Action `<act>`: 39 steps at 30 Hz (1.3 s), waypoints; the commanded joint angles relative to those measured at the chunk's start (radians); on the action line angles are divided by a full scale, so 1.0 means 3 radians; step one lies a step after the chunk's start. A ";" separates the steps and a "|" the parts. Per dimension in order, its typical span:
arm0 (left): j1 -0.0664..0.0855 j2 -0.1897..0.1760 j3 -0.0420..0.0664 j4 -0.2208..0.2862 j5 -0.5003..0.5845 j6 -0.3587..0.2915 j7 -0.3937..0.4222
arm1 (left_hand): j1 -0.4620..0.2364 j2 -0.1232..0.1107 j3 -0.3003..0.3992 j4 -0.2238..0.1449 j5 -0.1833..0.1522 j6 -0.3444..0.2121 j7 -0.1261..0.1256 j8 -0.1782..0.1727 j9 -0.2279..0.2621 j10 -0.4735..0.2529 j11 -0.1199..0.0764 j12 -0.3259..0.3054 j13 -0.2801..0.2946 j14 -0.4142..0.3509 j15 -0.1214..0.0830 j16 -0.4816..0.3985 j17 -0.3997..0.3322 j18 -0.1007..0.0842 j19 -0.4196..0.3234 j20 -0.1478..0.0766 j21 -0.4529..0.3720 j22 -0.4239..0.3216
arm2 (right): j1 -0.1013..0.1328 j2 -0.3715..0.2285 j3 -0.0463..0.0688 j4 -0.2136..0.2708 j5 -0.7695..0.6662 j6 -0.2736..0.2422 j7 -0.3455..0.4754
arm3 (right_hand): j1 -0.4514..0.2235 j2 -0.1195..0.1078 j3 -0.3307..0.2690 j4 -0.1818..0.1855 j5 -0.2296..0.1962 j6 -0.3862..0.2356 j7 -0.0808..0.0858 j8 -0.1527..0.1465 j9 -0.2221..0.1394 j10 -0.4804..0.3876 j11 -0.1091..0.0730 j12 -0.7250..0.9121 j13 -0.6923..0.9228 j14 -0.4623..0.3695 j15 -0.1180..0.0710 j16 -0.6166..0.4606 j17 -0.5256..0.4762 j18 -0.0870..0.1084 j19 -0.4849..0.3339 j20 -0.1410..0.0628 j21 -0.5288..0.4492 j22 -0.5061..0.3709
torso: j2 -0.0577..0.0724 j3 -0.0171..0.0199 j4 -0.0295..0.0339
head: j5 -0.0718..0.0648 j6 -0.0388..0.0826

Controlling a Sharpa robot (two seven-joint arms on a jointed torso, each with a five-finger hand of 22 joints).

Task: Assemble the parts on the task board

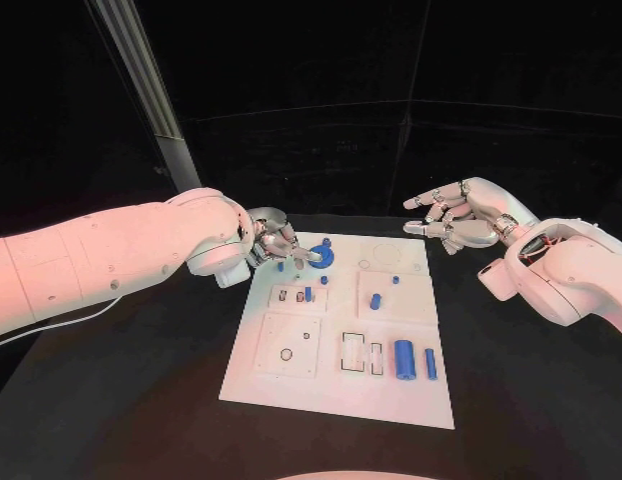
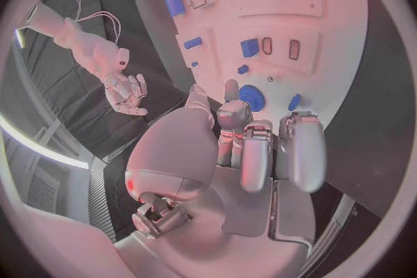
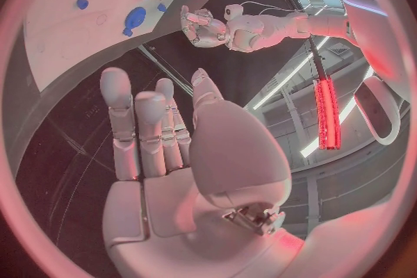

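table (image 1: 138,400) | task board (image 1: 326,385) mid-table | right hand (image 1: 455,218) released, hovering off board's far right corner | left hand (image 1: 275,245) hovering above, not visibly grasping, round blue part (image 1: 321,258) at far left corner | advice: seat it squarely, press straight down

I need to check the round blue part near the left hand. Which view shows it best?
The left wrist view: the round blue part sits large just beyond the left hand. The head view shows it small, partly behind the fingers; the right wrist view shows it distant.
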 commanded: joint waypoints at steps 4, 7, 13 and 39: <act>0.0038 0.0210 -0.0101 -0.0171 -0.0322 0.0305 -0.0487 | -0.0042 0.0002 -0.0043 0.0000 -0.0029 -0.0051 -0.0007 0.0076 0.0067 0.0037 -0.0004 0.0055 0.0062 0.0352 -0.0023 0.0010 0.0876 -0.0049 0.0098 -0.0014 0.0057 0.0109 | 0.0009 0.0022 0.0002 -0.0023 0.0134 0.0076 -0.0002 | 0.0016 0.0014 -0.0037 0.0001 0.0058 0.0013 -0.0021 0.0013 0.0006 0.0030 -0.0011 -0.0015 -0.0025 0.0044 -0.0001 -0.0045 0.0012 0.0055 0.0037 -0.0001 -0.0046 -0.0024 | 0.0002 0.0000 -0.0002 | 0.0022 -0.0009; 0.0047 0.0300 -0.0133 -0.0237 -0.0331 0.0356 -0.0517 | -0.0047 0.0004 -0.0049 -0.0001 -0.0033 -0.0063 -0.0009 0.0095 0.0086 0.0037 -0.0005 0.0065 0.0073 0.0352 -0.0024 0.0010 0.0876 -0.0051 0.0102 -0.0015 0.0065 0.0123 | 0.0010 0.0038 0.0002 -0.0034 0.0124 0.0087 -0.0018 | 0.0019 0.0020 -0.0048 0.0002 0.0108 0.0014 -0.0023 0.0013 0.0006 0.0032 -0.0013 -0.0016 -0.0042 0.0056 -0.0003 -0.0061 0.0023 0.0055 0.0053 -0.0004 -0.0065 -0.0036 | 0.0003 0.0000 -0.0009 | 0.0033 -0.0023; 0.0053 0.0428 -0.0163 -0.0352 -0.0336 0.0532 -0.0608 | -0.0038 0.0014 -0.0050 -0.0007 -0.0032 -0.0082 -0.0011 0.0129 0.0117 0.0042 -0.0007 0.0086 0.0098 0.0352 -0.0026 0.0010 0.0876 -0.0055 0.0109 -0.0017 0.0076 0.0143 | 0.0010 0.0058 0.0002 -0.0048 0.0089 0.0106 -0.0043 | 0.0023 0.0036 -0.0060 0.0009 0.0208 0.0017 -0.0025 0.0015 0.0006 0.0032 -0.0015 -0.0018 -0.0069 0.0069 -0.0006 -0.0090 0.0034 0.0054 0.0075 -0.0008 -0.0095 -0.0059 | 0.0005 -0.0006 -0.0007 | 0.0030 -0.0046; 0.0051 0.0612 -0.0231 -0.0523 -0.0337 0.0698 -0.0650 | 0.0011 0.0042 -0.0038 -0.0020 -0.0027 -0.0132 -0.0012 0.0190 0.0180 0.0039 -0.0008 0.0113 0.0130 0.0352 -0.0026 0.0010 0.0876 -0.0062 0.0120 -0.0017 0.0098 0.0186 | 0.0009 0.0124 0.0002 -0.0113 0.0069 0.0131 -0.0067 | 0.0036 0.0041 -0.0069 0.0011 0.0296 0.0018 -0.0026 0.0014 0.0006 0.0028 -0.0017 -0.0019 -0.0093 0.0079 -0.0008 -0.0117 0.0043 0.0056 0.0088 -0.0011 -0.0126 -0.0086 | 0.0006 -0.0006 0.0001 | 0.0027 -0.0110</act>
